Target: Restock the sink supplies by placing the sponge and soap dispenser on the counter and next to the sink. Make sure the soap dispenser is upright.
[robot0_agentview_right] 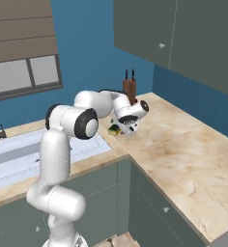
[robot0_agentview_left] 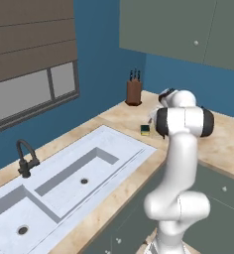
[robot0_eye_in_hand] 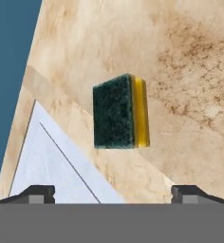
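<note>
Beside the sink [robot0_eye_in_hand: 61, 171], sponge [robot0_eye_in_hand: 120, 111] lies free (claw [robot0_eye_in_hand: 113, 193] spread).

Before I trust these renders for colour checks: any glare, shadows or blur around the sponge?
Hand view: sponge sharp, evenly lit, no glare, no clear shadow on the counter. Left base view: sponge tiny and soft-edged beside the sink. Right base view: it is mostly visible, just left of the gripper.

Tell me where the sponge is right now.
The sponge lies on the beige counter just off the sink's drainboard corner, between the sink and the knife block; the open pincer is directly above it.
</note>
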Robot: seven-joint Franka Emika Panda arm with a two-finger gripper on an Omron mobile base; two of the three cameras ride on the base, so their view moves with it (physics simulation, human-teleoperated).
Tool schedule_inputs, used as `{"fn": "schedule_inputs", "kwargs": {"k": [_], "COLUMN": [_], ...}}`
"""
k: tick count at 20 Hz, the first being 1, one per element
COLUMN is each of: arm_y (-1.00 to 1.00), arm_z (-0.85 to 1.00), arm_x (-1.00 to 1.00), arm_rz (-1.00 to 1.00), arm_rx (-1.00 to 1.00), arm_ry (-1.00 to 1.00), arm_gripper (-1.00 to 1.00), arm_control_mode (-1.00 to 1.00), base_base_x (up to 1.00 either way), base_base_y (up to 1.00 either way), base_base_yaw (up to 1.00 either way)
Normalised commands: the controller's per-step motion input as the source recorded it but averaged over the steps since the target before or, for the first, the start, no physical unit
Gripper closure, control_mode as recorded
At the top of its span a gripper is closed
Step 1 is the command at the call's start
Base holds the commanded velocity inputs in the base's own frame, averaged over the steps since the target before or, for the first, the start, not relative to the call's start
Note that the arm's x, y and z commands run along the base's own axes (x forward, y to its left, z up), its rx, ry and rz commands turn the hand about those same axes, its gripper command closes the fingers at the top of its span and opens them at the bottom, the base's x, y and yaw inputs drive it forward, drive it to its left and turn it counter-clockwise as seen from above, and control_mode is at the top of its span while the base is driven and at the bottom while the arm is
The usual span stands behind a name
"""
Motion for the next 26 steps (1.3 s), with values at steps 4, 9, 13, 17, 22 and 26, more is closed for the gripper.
{"fn": "schedule_inputs", "kwargs": {"k": [4,9,13,17,22,26], "arm_y": [0.03,0.3,0.47,0.61,0.61,0.68], "arm_z": [0.55,0.35,0.29,0.45,0.86,0.96], "arm_x": [-0.83,-1.0,-1.0,-0.95,-0.78,-0.63], "arm_rz": [-0.01,-0.02,-0.01,0.0,0.0,0.0], "arm_rx": [0.0,0.0,0.0,0.0,0.0,-0.03], "arm_ry": [-0.02,0.0,0.0,0.0,0.0,0.02], "arm_gripper": [-1.0,-1.0,-1.0,-1.0,-1.0,-1.0], "arm_control_mode": [-1.0,-1.0,-1.0,-1.0,-1.0,-1.0], "base_base_x": [0.0,0.0,0.0,0.0,0.0,0.0], "base_base_y": [0.0,0.0,0.0,0.0,0.0,0.0], "base_base_yaw": [0.0,0.0,0.0,0.0,0.0,0.0]}}
